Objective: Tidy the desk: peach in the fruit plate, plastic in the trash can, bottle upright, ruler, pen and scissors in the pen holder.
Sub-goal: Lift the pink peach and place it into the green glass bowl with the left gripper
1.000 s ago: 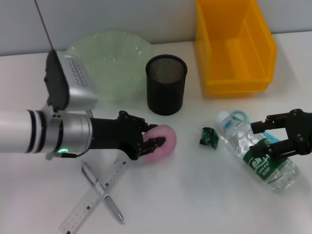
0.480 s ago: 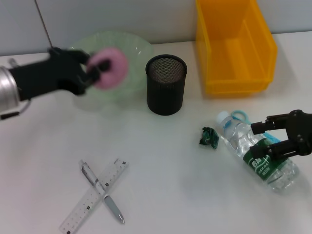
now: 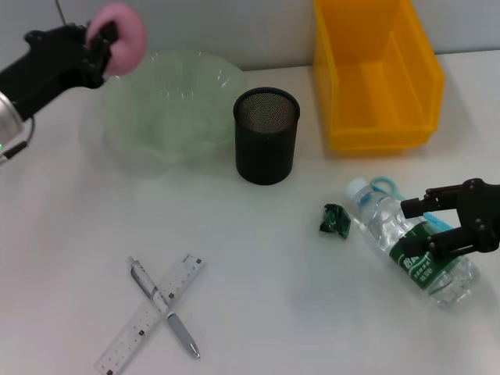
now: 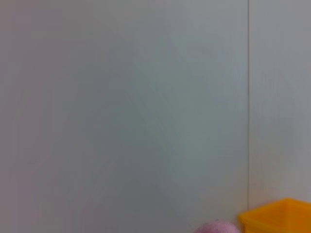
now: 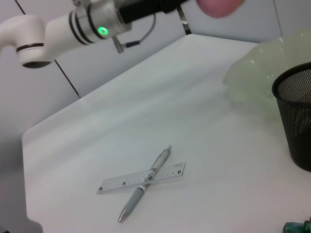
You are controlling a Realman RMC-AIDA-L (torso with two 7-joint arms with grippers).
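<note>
The left pincer [image 3: 100,41] pinched the pink peach [image 3: 121,35], raised just beside the green fruit plate [image 3: 176,101], at its far left rim. To its right stood the pen holder [image 3: 266,134]. Well right, the right pincer [image 3: 433,225] stood spread over the lying bottle [image 3: 410,251] on the table [image 3: 266,297].

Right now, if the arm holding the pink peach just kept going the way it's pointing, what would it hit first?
Probably the wall: the left gripper holds the peach above the plate's far rim, aimed there.

Pink peach [image 3: 121,35] above green plate [image 3: 176,101]
</note>
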